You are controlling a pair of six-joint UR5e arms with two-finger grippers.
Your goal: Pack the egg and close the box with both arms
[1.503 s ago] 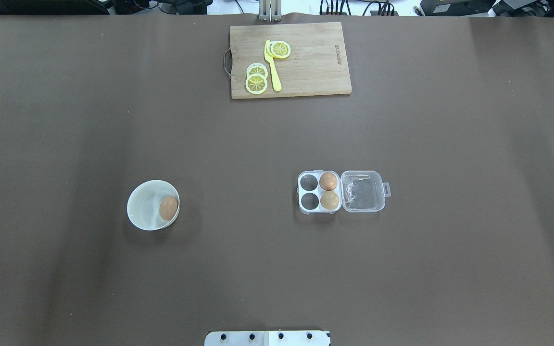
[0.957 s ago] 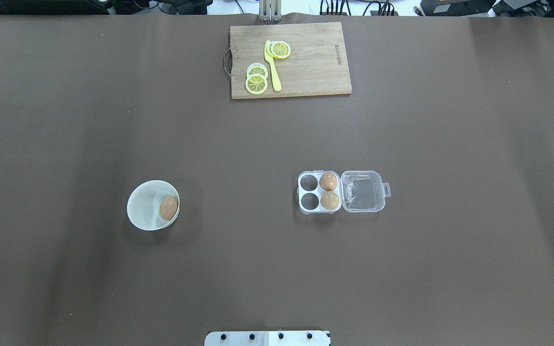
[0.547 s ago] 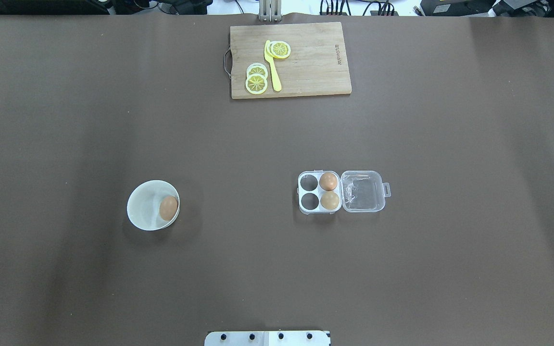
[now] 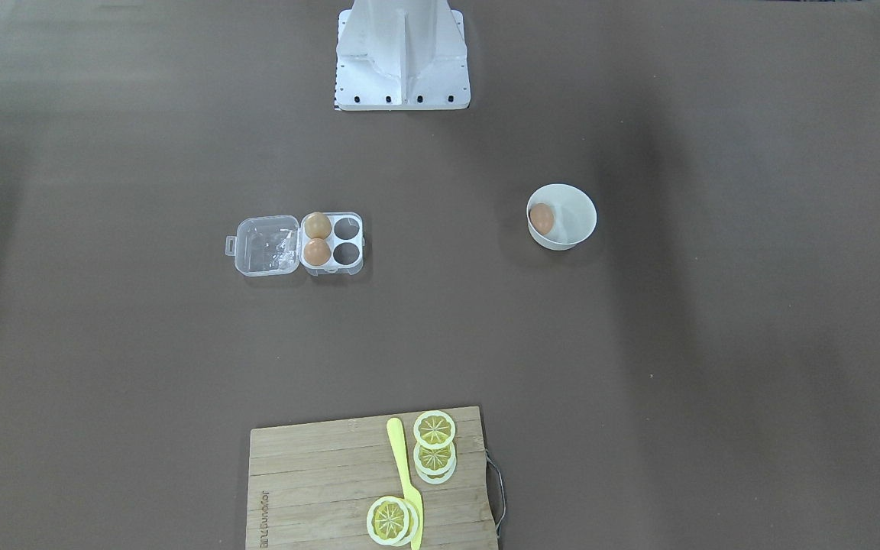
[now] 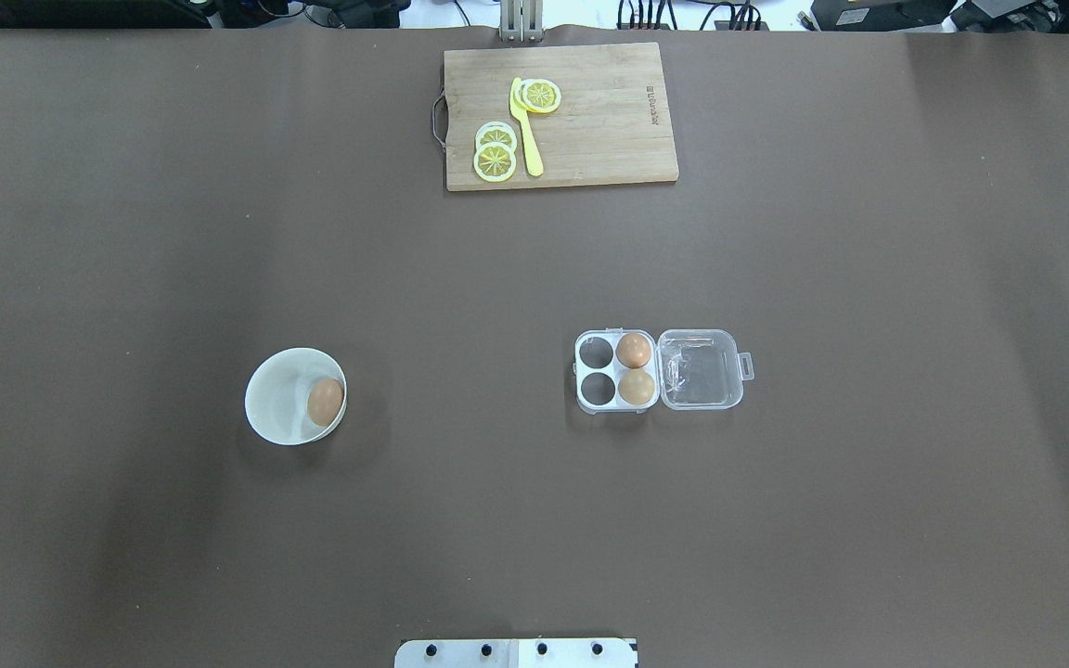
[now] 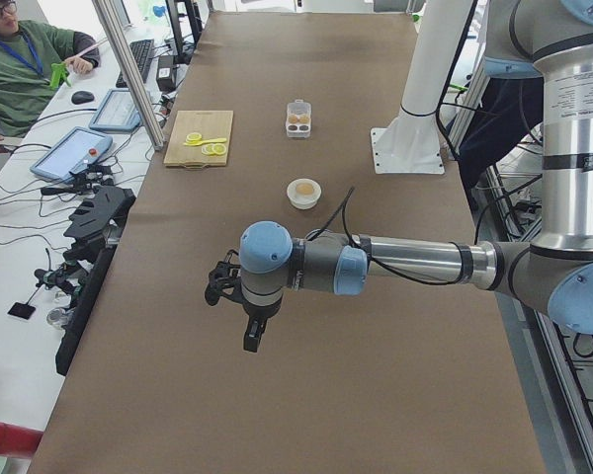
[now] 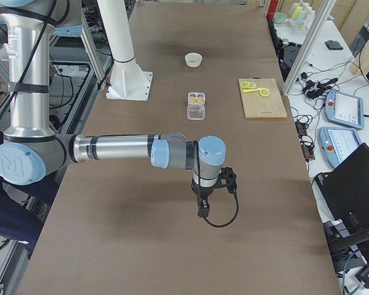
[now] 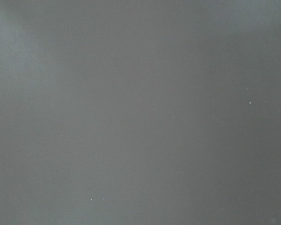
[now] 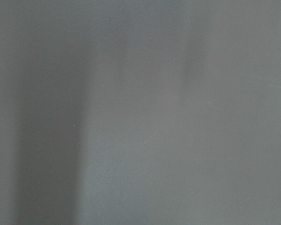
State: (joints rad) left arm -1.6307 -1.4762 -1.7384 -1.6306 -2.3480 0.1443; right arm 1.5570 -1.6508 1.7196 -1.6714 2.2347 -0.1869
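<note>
L arm (image 6: 405, 259) shows only in the L-end side cam. Its forearm is roughly level over the table (image 5: 126, 232) and the wrist is turned down. L gripper (image 6: 252, 334) hangs above bare brown surface, well apart from the bowl. Released or clenched: can't tell from that angle. L wrist cam gives only blurred grey-brown surface.

Bowl (image 5: 261, 413), white and round, sits on the robot's L half. Egg (image 5: 325, 402) lies inside it, against the wall nearest the box.

Mid-table at the far edge is a wooden board (image 5: 609, 121) w/ lemon slices (image 5: 495, 160) and a yellow knife (image 5: 526, 139) on it. White base (image 5: 516, 653) is at the near edge.

Box (image 5: 598, 370) sits just R of centre. Its lid (image 5: 700, 369) is swung fully open and lies flat on the R side, w/ the tab (image 5: 746, 366) at its outer edge. 2 other eggs (image 5: 633, 351) sit in the lid-side cells, one behind the other. The 2 bowl-side cells show as dark round holes. Box and bowl are well apart.

R arm (image 7: 111, 147) shows only in the R-end side cam, forearm about level. R gripper (image 7: 202, 208) points down over bare table, far from the box, w/ a black cable looped beside it. Grip state: can't tell. R wrist cam shows plain blurred surface only.
</note>
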